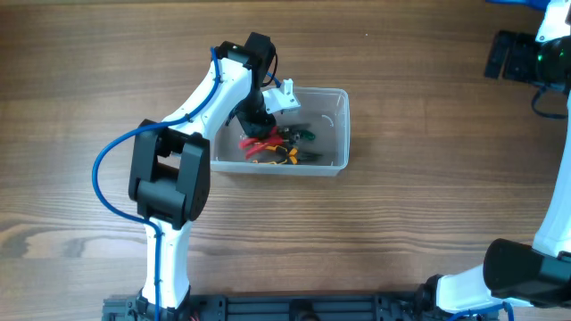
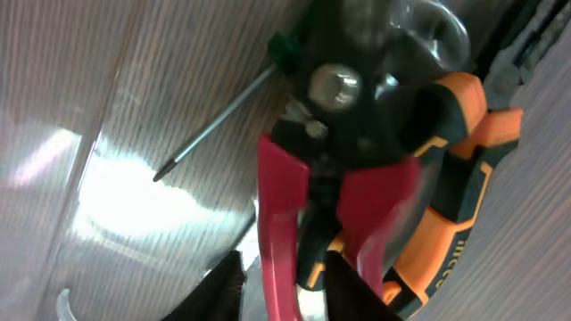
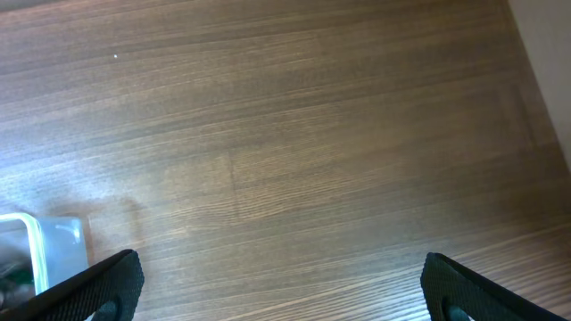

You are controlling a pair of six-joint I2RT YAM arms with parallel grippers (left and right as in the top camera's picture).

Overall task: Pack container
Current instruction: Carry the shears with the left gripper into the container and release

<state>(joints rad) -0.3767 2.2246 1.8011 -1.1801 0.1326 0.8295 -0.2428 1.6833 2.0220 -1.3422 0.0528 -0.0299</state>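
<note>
The clear plastic container [image 1: 343, 125] stands at the table's centre and holds several hand tools. My left gripper [image 1: 260, 119] reaches down into its left part. In the left wrist view its two black fingers [image 2: 281, 285] are apart and straddle one red handle of the pliers [image 2: 281, 205], with gaps on both sides. An orange-and-black tool [image 2: 455, 205] lies under the pliers, and a green-handled screwdriver [image 2: 214, 120] lies beside them. My right gripper [image 3: 281, 285] is wide open and empty over bare table at the far right [image 1: 513, 55].
The container's corner [image 3: 40, 254] shows at the left edge of the right wrist view. The left arm's blue cable [image 1: 107, 178] loops out to the left. The table is brown wood all round the container.
</note>
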